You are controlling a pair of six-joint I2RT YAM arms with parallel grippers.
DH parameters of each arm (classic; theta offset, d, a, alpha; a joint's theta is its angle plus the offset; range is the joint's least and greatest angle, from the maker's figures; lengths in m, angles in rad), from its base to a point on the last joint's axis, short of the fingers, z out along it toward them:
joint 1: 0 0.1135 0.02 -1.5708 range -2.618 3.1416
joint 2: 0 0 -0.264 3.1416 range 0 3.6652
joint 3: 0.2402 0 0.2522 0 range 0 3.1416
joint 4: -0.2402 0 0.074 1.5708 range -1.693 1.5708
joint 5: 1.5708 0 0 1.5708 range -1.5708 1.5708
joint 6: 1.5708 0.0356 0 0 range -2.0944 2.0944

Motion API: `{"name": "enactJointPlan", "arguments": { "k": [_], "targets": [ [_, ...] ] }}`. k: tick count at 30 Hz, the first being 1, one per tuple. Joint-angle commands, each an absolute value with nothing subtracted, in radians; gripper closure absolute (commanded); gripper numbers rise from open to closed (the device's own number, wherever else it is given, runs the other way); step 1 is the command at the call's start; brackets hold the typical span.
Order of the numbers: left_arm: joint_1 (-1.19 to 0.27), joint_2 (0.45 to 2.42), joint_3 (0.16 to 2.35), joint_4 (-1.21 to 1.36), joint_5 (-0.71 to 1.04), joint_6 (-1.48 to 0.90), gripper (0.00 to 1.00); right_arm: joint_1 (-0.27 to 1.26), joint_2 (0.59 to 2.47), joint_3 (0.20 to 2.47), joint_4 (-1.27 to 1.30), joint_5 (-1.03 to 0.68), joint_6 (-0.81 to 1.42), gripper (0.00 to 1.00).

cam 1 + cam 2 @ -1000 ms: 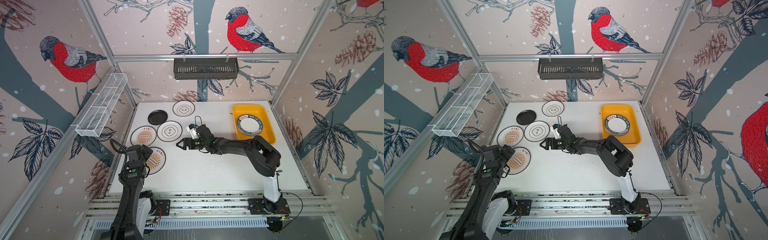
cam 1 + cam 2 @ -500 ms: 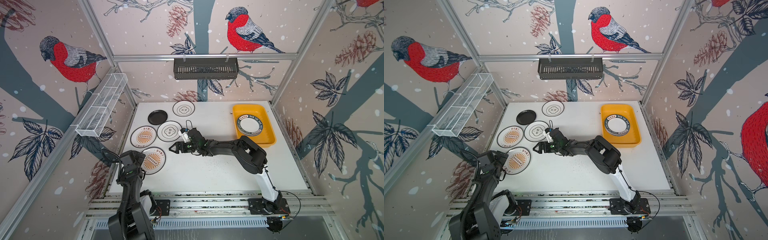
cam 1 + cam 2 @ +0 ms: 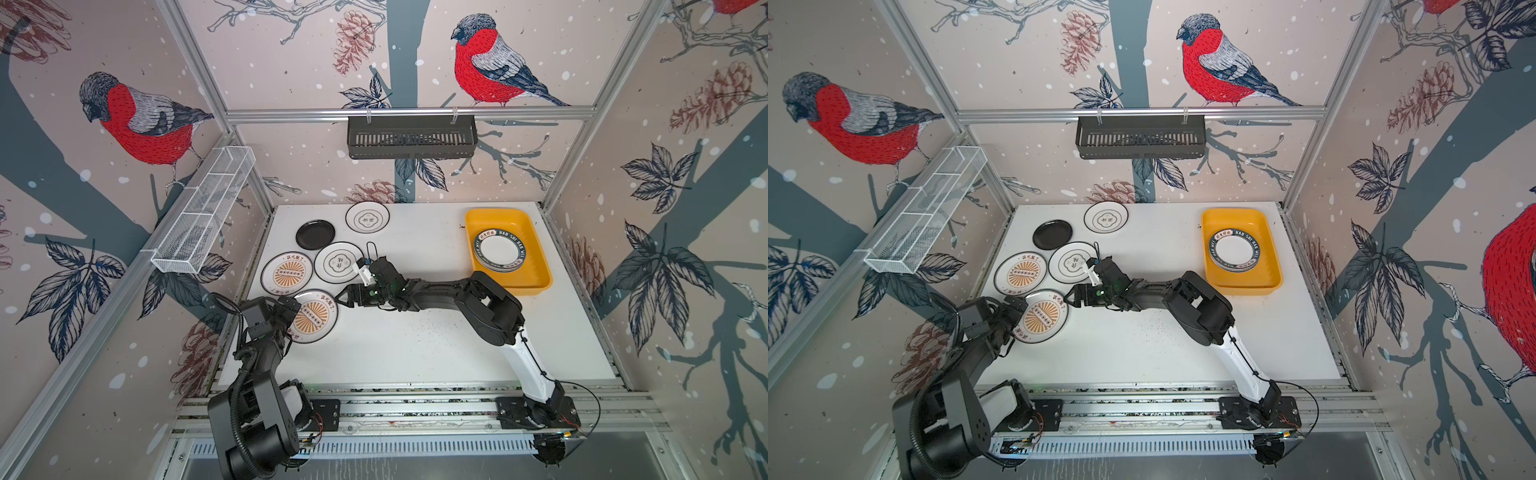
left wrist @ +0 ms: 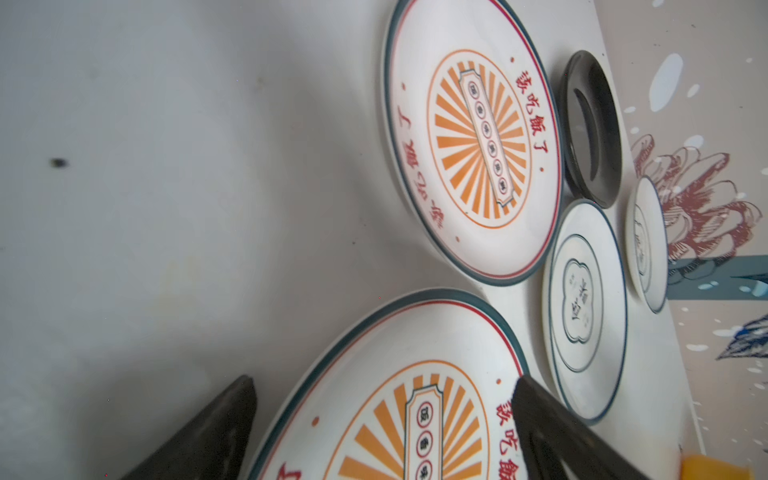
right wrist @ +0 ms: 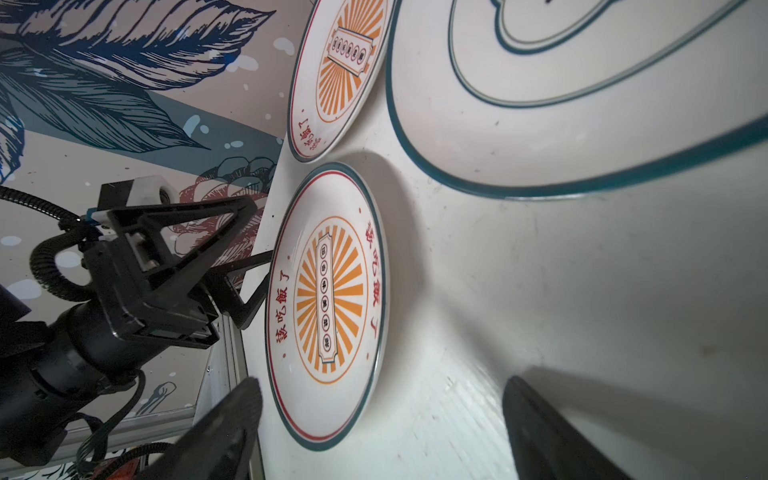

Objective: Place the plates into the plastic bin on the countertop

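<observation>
The plates [image 3: 1073,262] lie in two places on the white speckled tabletop [image 3: 415,345]. Five lie flat and single along its left edge, from the middle up to the far left corner. The nearest sunburst plate [image 3: 312,316] is white with a dark green rim line, a thin red ring, red characters and an orange sunburst centre. The second sunburst plate [image 3: 286,273], just behind it, looks the same. Next to that one lies a quatrefoil plate [image 3: 338,262], white with a thin dark rim and a black emblem. Behind it lie a small black plate [image 3: 315,235] and a far quatrefoil plate [image 3: 367,216] close to the far edge. The stacked plates [image 3: 503,250], with white centre and dark green lettered rim, lie in the yellow plastic bin [image 3: 540,274] at the far right corner; we cannot count them.

The left gripper [image 3: 292,308] is low at the left edge, at the rim of the nearest sunburst plate. Its jaws stand wide apart and grip nothing. In the left wrist view one finger [image 4: 548,424] is over the plate and the other is outside the rim; we cannot tell if they touch it. The right arm is stretched low across the middle of the tabletop. The right gripper [image 3: 340,297] is just beside the same plate, on its other side, with wide jaws and nothing held.
</observation>
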State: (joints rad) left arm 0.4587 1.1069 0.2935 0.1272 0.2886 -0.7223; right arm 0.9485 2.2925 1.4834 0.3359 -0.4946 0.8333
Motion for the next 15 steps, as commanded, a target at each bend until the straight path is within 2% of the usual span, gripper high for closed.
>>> {"name": "enactJointPlan", "arguments": {
  "k": [1, 4, 11, 15],
  "targets": [
    [0.441, 1.127, 0.299, 0.191, 0.408, -0.691, 0.04, 0.945, 2.305, 1.489, 0.305, -0.5, 0.825, 0.13],
    [0.401, 1.158, 0.306, 0.248, 0.478, -0.711, 0.04, 0.939, 2.312, 1.492, 0.296, -0.499, 0.841, 0.17],
    [0.336, 1.181, 0.345, 0.258, 0.487, -0.735, 0.04, 0.937, 2.313, 1.468, 0.289, -0.476, 0.877, 0.26],
    [0.334, 1.164, 0.342, 0.242, 0.479, -0.735, 0.03, 0.927, 2.297, 1.428, 0.304, -0.474, 0.887, 0.35]
  ]
}}
